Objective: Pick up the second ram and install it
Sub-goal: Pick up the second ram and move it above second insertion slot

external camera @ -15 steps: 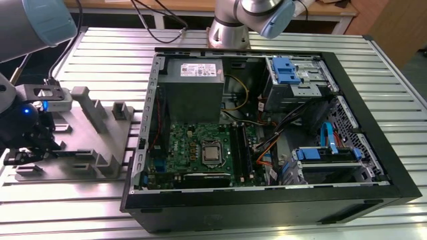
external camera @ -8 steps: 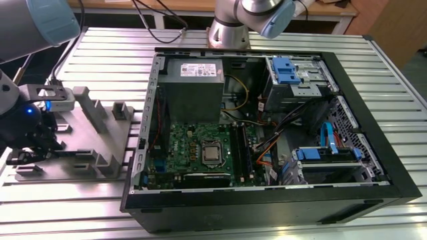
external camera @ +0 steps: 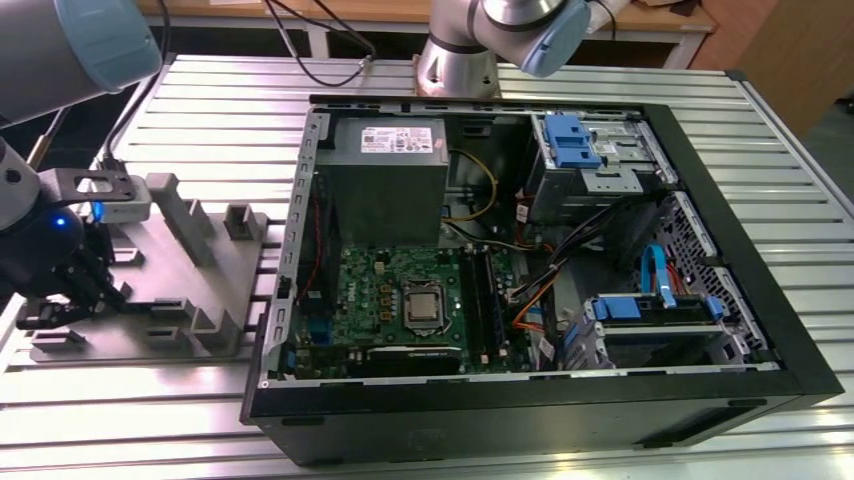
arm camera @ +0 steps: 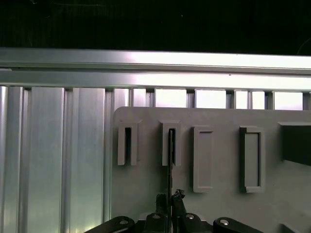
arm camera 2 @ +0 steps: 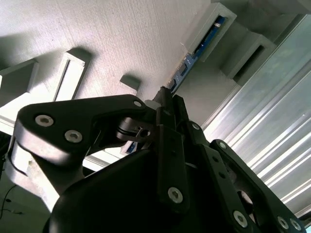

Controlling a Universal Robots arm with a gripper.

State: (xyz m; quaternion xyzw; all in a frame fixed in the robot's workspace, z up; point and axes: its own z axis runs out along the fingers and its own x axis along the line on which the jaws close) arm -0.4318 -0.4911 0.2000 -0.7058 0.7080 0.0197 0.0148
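Observation:
The second ram is a thin dark stick seen edge-on, standing in a slot of the grey holder plate. In the second wrist view the second ram shows as a narrow green-blue strip running out from between my fingers. My gripper has both fingers pressed against the stick's two faces at its near end, shut on it. In the exterior view my gripper sits low over the holder plate at that view's left, outside the open computer case.
The green motherboard lies inside the case, with the grey power supply behind it and drive cages at the exterior view's right. Upright grey blocks stand on the holder plate. A ribbed aluminium table surrounds everything.

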